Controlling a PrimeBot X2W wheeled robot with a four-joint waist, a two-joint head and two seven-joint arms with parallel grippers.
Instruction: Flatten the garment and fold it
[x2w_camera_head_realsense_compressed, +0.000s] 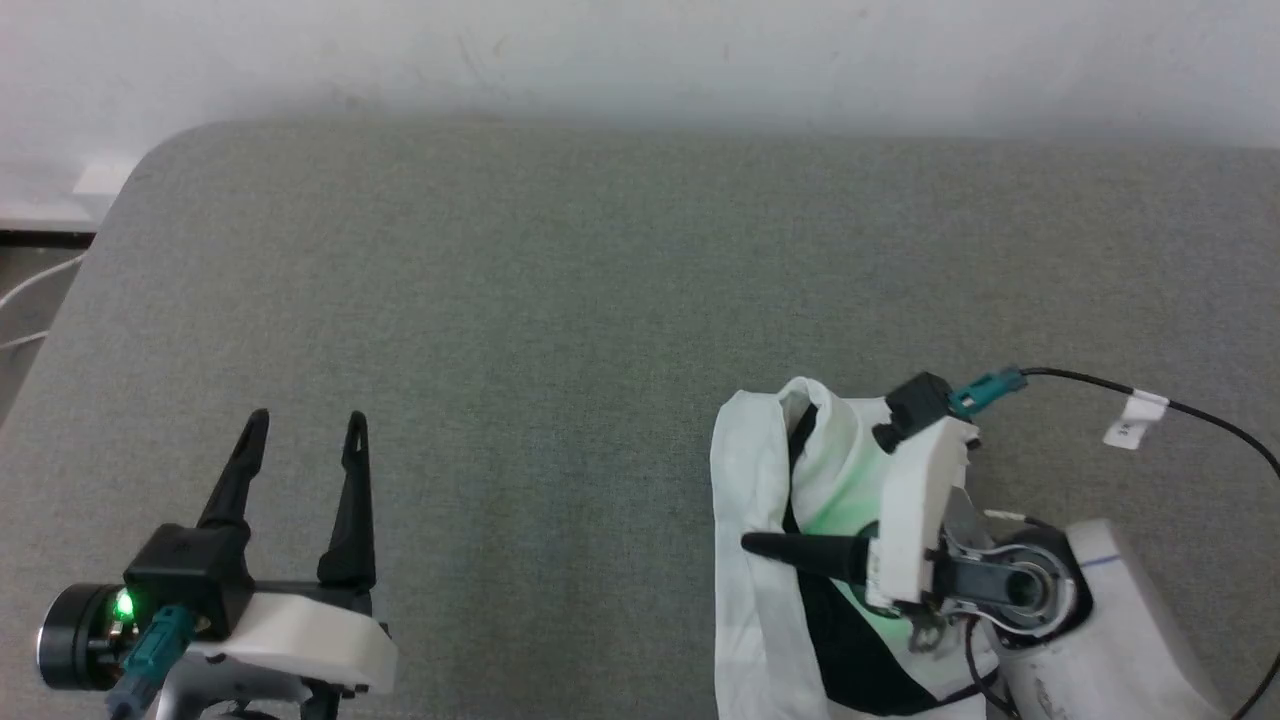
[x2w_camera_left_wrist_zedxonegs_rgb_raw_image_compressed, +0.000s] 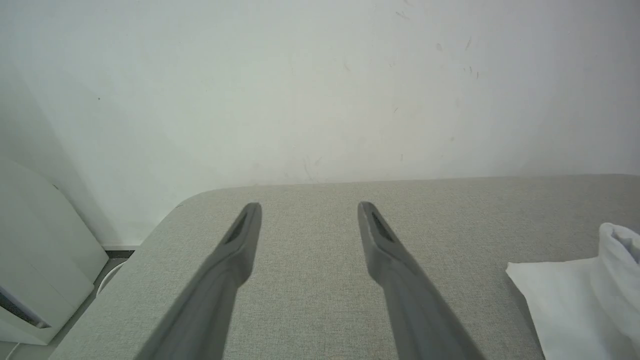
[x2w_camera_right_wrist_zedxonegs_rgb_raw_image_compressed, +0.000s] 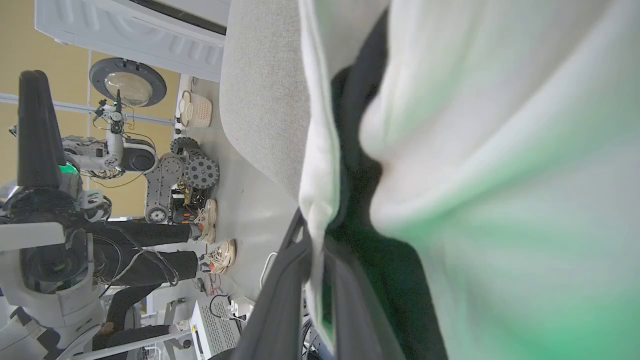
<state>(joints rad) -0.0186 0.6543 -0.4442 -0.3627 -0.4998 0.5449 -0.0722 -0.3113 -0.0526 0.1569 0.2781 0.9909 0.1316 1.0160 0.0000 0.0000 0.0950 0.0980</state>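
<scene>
I count one soft white T-shirt with black trim, one grey fabric-covered bench, and two dark two-fingered tools: the left tool and the right tool. I also count one black cable with a white tag and two pale sneakers.

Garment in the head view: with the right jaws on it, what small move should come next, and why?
Probably draw the garment farther onto the table, toward its middle. It is bunched at the near edge, the right jaws are shut on a white fold, and the left jaws stand open, apart from it, over the table.
</scene>
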